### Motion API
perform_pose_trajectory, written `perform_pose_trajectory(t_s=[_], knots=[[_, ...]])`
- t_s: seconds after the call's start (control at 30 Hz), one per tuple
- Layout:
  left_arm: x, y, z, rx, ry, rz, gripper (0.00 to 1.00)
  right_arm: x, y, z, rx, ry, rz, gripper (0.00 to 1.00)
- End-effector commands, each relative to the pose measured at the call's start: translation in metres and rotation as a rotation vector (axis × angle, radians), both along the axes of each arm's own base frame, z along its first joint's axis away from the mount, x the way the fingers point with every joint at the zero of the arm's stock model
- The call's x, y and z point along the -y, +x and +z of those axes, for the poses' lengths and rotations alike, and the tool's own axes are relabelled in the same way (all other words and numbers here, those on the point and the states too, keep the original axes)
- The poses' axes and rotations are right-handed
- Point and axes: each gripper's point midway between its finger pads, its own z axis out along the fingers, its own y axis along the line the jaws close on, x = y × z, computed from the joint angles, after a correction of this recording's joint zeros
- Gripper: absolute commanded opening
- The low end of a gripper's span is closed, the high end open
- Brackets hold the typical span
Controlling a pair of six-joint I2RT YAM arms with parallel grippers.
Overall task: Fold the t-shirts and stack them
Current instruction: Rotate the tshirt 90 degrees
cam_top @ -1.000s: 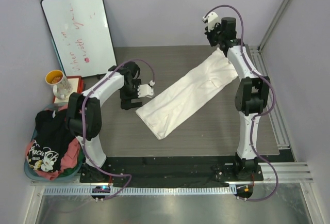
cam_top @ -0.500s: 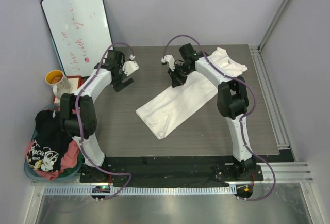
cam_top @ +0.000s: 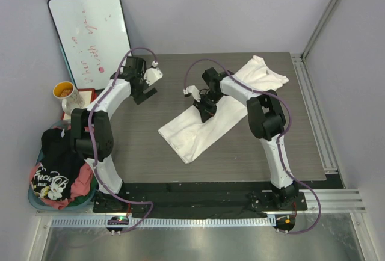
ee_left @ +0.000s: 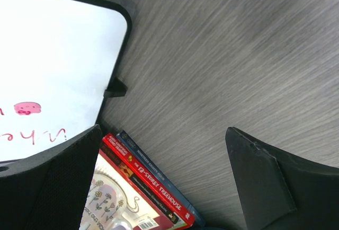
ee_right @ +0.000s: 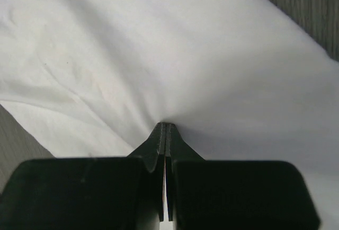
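My right hand was clamped fully shut on a pinch of the white shirt, and creases fanned out from the pinch. I judged the tight grip was there so that the thin cloth would not slip while I carried that part over to make a fold.

Directly under and ahead of that hand the shirt lay spread on the desk. From above, it ran as a long band with the hand over its middle. One flat end reached back toward my bases on the hand's left. The other end lay rumpled beyond the hand, out to the right at the far edge.

My left hand was spread as wide as it goes and held nothing. It hung over bare desk well to the left of the shirt, with the whiteboard corner and some books just below and beside it. I judged it was parked there to leave the fold room.

Farthest off, back from that hand, the black shirt and pink shirt sat heaped in the basket, not yet folded.
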Motion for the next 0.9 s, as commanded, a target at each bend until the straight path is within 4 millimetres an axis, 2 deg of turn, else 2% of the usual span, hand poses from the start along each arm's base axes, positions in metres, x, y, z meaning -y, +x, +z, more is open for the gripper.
perform_pose_trajectory(t_s=[0.0,0.07,0.1,0.17,0.2,0.23,0.3,0.37,0.4,0.47,0.5,0.57,0.67,0.77,0.87], knots=[[0.008,0.021,0.016,0.070,-0.041,-0.008,1.00,0.011,-0.006,-0.006,0.031,-0.050,0.021,0.01],[0.009,0.023,0.018,0.070,-0.044,-0.014,1.00,0.019,-0.008,-0.009,0.049,-0.074,0.039,0.01],[0.010,0.024,0.016,0.066,-0.044,-0.018,1.00,0.029,-0.016,-0.017,0.037,-0.115,0.044,0.01],[0.010,0.026,0.018,0.065,-0.039,-0.025,1.00,0.039,-0.022,-0.014,0.056,-0.136,0.057,0.01],[0.010,0.027,0.018,0.065,-0.037,-0.027,1.00,0.052,-0.032,-0.022,0.042,-0.175,0.068,0.01],[0.010,0.028,0.018,0.063,-0.035,-0.029,1.00,0.058,-0.033,-0.014,0.059,-0.178,0.064,0.01],[0.010,0.028,0.018,0.060,-0.030,-0.038,1.00,0.074,-0.049,-0.020,0.037,-0.212,0.071,0.01],[0.011,0.029,0.016,0.055,-0.026,-0.046,1.00,0.090,-0.053,-0.013,0.049,-0.236,0.054,0.01],[0.010,0.028,0.016,0.055,-0.025,-0.048,1.00,0.099,-0.063,-0.017,0.029,-0.254,0.050,0.01],[0.011,0.027,0.012,0.044,-0.019,-0.057,1.00,0.115,-0.065,-0.011,0.046,-0.274,0.031,0.01],[0.010,0.027,0.011,0.040,-0.017,-0.058,1.00,0.124,-0.072,-0.015,0.029,-0.291,0.026,0.01],[0.009,0.026,0.009,0.031,-0.011,-0.062,1.00,0.137,-0.074,-0.009,0.040,-0.308,-0.006,0.01],[0.009,0.024,0.003,0.017,-0.008,-0.068,1.00,0.158,-0.087,-0.009,0.013,-0.336,-0.056,0.01],[0.010,0.024,0.002,0.014,-0.008,-0.072,1.00,0.180,-0.111,-0.012,-0.035,-0.376,-0.096,0.01],[0.011,0.024,0.001,0.012,-0.010,-0.077,1.00,0.193,-0.129,-0.012,-0.046,-0.397,-0.109,0.01]])
